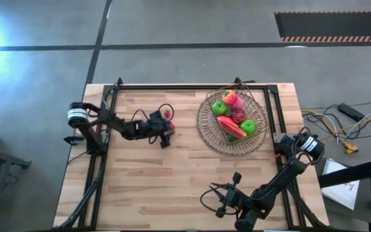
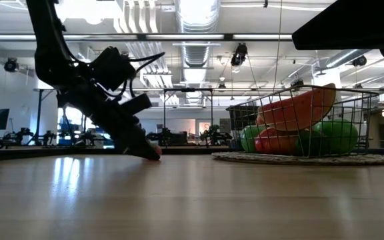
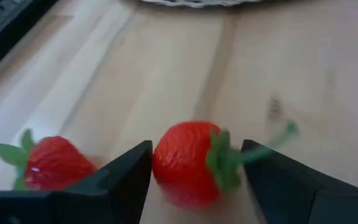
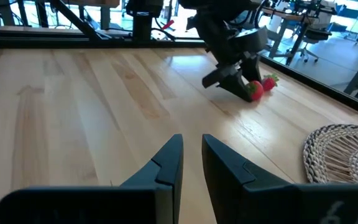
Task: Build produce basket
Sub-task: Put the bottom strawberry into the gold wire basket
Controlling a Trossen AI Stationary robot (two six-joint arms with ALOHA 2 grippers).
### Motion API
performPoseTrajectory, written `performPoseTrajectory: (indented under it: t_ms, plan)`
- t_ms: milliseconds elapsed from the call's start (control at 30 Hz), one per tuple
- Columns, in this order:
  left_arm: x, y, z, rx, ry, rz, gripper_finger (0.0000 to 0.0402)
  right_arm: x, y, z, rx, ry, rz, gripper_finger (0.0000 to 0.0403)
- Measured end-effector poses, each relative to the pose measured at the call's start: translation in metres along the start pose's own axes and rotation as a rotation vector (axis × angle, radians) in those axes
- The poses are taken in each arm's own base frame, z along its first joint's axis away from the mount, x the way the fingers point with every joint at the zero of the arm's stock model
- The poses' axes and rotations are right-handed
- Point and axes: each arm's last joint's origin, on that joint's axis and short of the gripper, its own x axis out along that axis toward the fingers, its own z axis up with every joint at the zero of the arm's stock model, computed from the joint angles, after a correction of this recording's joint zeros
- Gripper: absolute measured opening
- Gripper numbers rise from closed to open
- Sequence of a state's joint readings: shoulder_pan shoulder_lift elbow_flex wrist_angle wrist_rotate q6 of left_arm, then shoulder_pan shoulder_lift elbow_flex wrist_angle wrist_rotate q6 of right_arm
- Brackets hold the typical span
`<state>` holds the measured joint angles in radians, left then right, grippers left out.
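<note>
Basket [image 1: 206,125]: round wire dish at the table's [image 1: 172,174] far right, holding green apples [image 1: 218,107], a long red watermelon slice and other produce. Strawberry [image 3: 188,162]: on the wood between the left gripper's [image 3: 194,174] parted fingers, not yet clamped. Second strawberry [image 3: 51,163]: just beside, outside one finger. Right gripper [image 4: 191,163]: near edge, fingers nearly together, holding nothing.

Red, green-leafed strawberries [image 3: 188,163], tan woven basket [image 1: 206,122] of green apples [image 1: 248,127], pale wood-grain table [image 1: 160,174]
</note>
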<state>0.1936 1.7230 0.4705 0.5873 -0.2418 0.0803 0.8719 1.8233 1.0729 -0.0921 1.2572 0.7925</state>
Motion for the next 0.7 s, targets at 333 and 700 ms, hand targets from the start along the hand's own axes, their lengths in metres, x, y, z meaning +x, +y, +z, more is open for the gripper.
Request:
performPoseTrajectory:
  t_ms: [333,700]
  plan:
    - [-0.016,-0.027,0.006,0.071,-0.023,-0.167,0.0145,-0.004,0.001,-0.001,-0.001,0.005,0.016,0.0052]
    - [-0.027,-0.069,0.037,0.100,-0.134,-0.433,0.0161,-0.013,0.008,-0.001,0.019,0.061,0.104,0.0052]
